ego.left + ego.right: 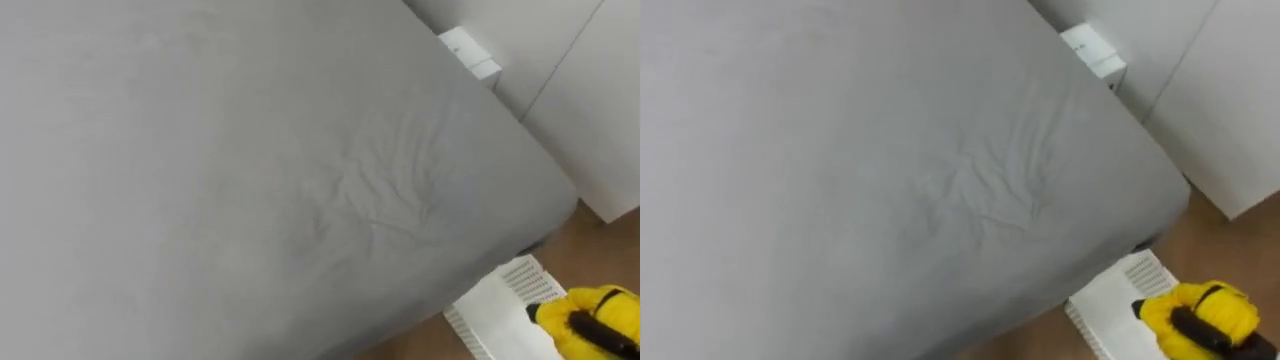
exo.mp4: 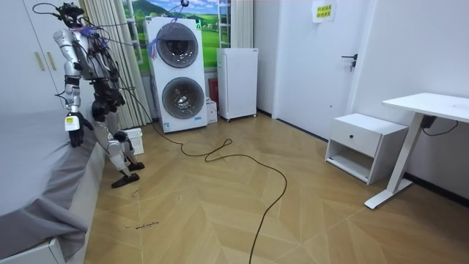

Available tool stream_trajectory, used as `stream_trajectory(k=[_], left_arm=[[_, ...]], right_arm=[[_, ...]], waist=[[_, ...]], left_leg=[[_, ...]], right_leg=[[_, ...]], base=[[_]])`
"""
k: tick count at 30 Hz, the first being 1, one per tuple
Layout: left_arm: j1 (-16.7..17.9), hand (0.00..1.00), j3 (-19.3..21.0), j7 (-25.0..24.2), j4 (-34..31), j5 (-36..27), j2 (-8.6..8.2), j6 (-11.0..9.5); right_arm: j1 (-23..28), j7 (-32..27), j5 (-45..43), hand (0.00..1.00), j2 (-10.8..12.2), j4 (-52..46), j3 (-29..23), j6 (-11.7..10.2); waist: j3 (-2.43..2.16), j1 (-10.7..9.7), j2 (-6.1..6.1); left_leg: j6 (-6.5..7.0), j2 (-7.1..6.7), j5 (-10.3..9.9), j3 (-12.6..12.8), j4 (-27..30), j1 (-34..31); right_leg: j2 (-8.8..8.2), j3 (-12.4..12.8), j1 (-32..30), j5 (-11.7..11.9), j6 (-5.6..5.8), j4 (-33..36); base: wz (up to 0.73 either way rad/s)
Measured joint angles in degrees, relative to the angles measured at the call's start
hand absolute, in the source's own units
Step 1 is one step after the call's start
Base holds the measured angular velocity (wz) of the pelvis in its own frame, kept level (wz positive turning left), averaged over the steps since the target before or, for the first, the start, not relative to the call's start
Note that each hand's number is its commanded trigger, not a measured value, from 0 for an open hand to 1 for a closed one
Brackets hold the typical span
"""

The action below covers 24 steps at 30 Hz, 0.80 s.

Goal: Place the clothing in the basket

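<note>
Right hand [image 1: 595, 330] comes in at the lower right corner of the eye views, its dark fingers curled across a bunched bright yellow cloth garment [image 1: 603, 303] and pinching it. The bundle bulges out on both sides of the grip, so the hold looks firm.

Just beside it, towards the bed, lies the white slatted plastic basket [image 1: 492, 312] on the brown wooden floor [image 1: 600, 235]. The yellow bundle overlaps the basket's right end, but I cannot tell whether it hangs above the rim or already touches it.

Beyond the basket, the wide grey bed sheet [image 1: 250, 170] spreads out, creased near its corner and bare of clothes. Past that corner stand white cupboard panels [image 1: 600, 90] and a small white box [image 1: 468, 48].

In the room view the robot stands at the bed's corner with the basket [image 2: 133, 139] close by its legs.

The step in hand seems to be the drop. To do it well:
- Carry the bundle inward over the basket's open middle, away from the rim.
- Lower it before letting go.
- Open all the fingers together so no fold snags or drapes over the edge.
</note>
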Motion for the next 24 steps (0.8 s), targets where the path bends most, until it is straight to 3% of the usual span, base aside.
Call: stream_trajectory(k=[4,7,11,12,19,24], left_arm=[[-2.84,0.0,-1.25,1.61,3.27,-2.37,-0.64,-0.56],[-3.91,0.0,-2.78,2.44,4.06,-4.14,-0.59,-2.37],[-5.1,0.0,-3.56,2.55,4.07,-5.53,-0.49,-3.67],[-5.38,0.0,-3.92,2.72,4.08,-5.63,-0.5,-3.93],[-6.6,0.0,-5.37,3.51,4.75,-8.09,-0.43,-4.76],[-6.62,0.0,-5.35,3.6,4.83,-8.94,-0.39,-5.59]], right_arm=[[-3.82,-0.99,1.05,1.0,0.0,4.73,0.07,-1.31],[-5.99,-1.65,3.81,1.0,-0.24,6.74,0.09,-1.85],[-8.35,-3.56,5.71,1.0,-2.1,9.09,0.03,-2.14],[-9.11,-3.88,5.94,0.0,-2.55,9.43,0.08,-2.53],[-11.88,-4.2,7.33,0.0,-4.22,11.36,0.11,-3.6],[-12.93,-4.34,8.94,0.0,-7.43,13.11,0.07,-4.43]], waist=[[0.09,0.39,0.93],[0.22,0.6,1.53],[0.34,1.52,2.15],[0.43,1.72,2.23],[0.62,1.98,2.33],[0.98,3.83,1.82]], left_leg=[[0.14,0.13,0.19,1.13,0.77,-2.5],[0.42,-0.22,0.84,1.54,0.92,-5.58],[0.78,-0.7,1.4,2.14,1.01,-8.66],[0.83,-0.85,1.43,2.41,1.11,-9.31],[0.84,-1.23,1.42,2.57,2.53,-11.55],[0.72,-1.92,1.35,2.52,2.62,-12.02]], right_leg=[[0.02,0.52,-4.01,-0.21,0.0,2.7],[-0.04,0.7,-7.82,-0.83,0.1,4.35],[-0.85,0.54,-11.76,-0.98,0.21,6.59],[-1.01,0.55,-12.86,-0.98,0.22,7.45],[-1.49,0.98,-16.32,-2.75,0.09,10.58],[-0.93,3.71,-18.38,-3.46,0.13,13.22]], base=[[-0.16],[0.0],[-0.01],[-0.04],[0.03],[-0.23]])
